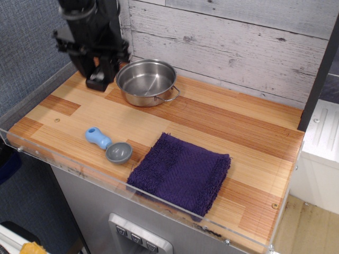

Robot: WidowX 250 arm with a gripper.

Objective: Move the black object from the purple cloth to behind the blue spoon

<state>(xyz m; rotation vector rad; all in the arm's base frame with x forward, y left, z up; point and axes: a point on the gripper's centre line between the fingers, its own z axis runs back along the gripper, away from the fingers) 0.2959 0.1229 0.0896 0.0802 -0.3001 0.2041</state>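
observation.image: gripper (99, 79) at back left of the desk (222, 127)
Bottle (98, 83): black, at gripper's tip
Grip: cannot tell

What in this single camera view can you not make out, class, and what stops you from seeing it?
1. The black object: the purple cloth is bare, and no bottle can be told apart from the dark gripper.
2. The gripper's jaws: open or shut cannot be told, dark on dark.
3. The arm's upper part: cut off by the top edge.
4. The table corner behind the arm: hidden by it.
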